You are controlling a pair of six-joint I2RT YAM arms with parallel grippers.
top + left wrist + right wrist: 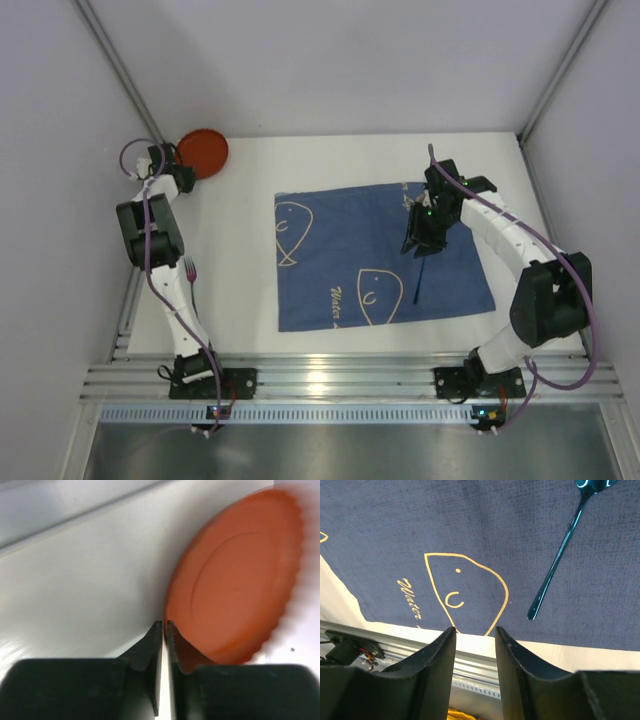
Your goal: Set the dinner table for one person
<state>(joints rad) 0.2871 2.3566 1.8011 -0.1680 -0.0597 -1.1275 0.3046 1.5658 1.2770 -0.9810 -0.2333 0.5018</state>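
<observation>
The white dinner table (250, 180) holds a blue cloth (380, 255) with pale fish drawings at its middle. A teal spoon (417, 280) lies on the cloth's right part; it also shows in the right wrist view (557, 560). An orange plate (203, 152) sits at the back left. My left gripper (182, 172) is at the plate's left rim, its jaws closing on the rim between the fingertips. My right gripper (418, 243) hovers open and empty over the cloth (475, 628), left of the spoon.
A pink fork (189, 268) lies on the table at the left, partly under my left arm. The ribbed silver rail (330, 380) runs along the near edge. Grey walls close in the table at the back and sides.
</observation>
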